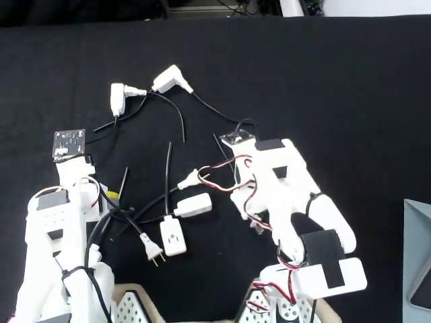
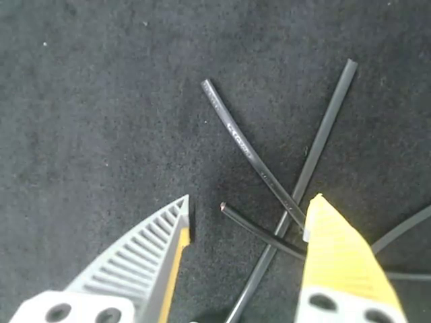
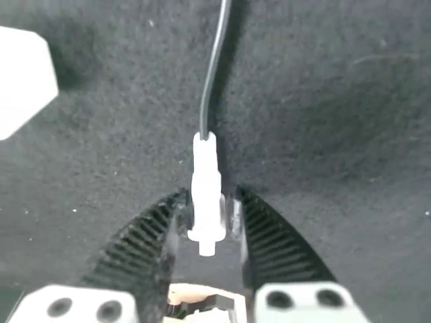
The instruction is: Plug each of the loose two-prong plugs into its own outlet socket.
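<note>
— What has my right gripper got?

— Your right gripper (image 3: 210,196) is open around a white plug (image 3: 205,178). Its two black ribbed fingers (image 3: 145,235) stand just off the plug's smooth moulded sides. A thin black cable (image 3: 214,67) runs from the plug's end across the black, felt-like cloth (image 1: 323,81).

— And my left?

— Your left gripper (image 2: 250,202) hangs spread just above the cloth. It has one pale grey ribbed finger (image 2: 148,249) and one plain yellow finger (image 2: 333,249). Three thin black cable runs (image 2: 236,138) cross between them, and one ends in a cut tip.

— Count the rest for me.

— In the high view you have two boxy white outlet blocks (image 1: 193,204) (image 1: 173,237) lying close together beside the plug at your right gripper. One loose white plug (image 1: 153,251) with two metal prongs lies just beside the nearer block, unplugged. At the far side are two more white moulded bodies close together, one oblong (image 1: 118,98) and one angled (image 1: 172,79). You cannot tell from here whether those two are mated.
</note>
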Controlling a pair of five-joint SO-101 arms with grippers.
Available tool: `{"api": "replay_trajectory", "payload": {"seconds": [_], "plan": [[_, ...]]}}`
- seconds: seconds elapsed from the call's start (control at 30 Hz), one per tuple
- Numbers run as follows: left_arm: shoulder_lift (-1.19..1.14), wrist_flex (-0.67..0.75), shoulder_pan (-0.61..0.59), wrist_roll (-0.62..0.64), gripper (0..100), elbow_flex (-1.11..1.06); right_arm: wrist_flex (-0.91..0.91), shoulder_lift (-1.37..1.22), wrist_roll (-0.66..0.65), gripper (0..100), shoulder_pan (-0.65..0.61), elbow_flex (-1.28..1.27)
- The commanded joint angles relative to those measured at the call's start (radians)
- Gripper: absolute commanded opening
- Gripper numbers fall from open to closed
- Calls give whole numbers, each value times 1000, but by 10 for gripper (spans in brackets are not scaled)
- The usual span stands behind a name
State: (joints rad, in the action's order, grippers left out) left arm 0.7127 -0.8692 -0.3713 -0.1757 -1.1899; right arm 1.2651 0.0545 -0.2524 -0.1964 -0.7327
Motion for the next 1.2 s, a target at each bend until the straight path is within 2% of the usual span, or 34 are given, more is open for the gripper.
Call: {"api": "replay_trajectory", "payload": {"seconds": [0.0,0.27,0.47,0.7,0.83,1.17], "plan": [[11,15,-1,-11,274,4,11,35,9,100,3,-1],[9,15,-1,-11,274,4,5,-36,9,99,3,13],[9,15,-1,-11,274,4,11,-76,9,11,6,54],[9,15,-1,-11,274,4,14,-47,9,11,8,53],[17,15,-1,-11,274,4,64,90,9,11,6,54],[18,6,-1,-2,274,102,66,624,60,11,-32,22]]}}
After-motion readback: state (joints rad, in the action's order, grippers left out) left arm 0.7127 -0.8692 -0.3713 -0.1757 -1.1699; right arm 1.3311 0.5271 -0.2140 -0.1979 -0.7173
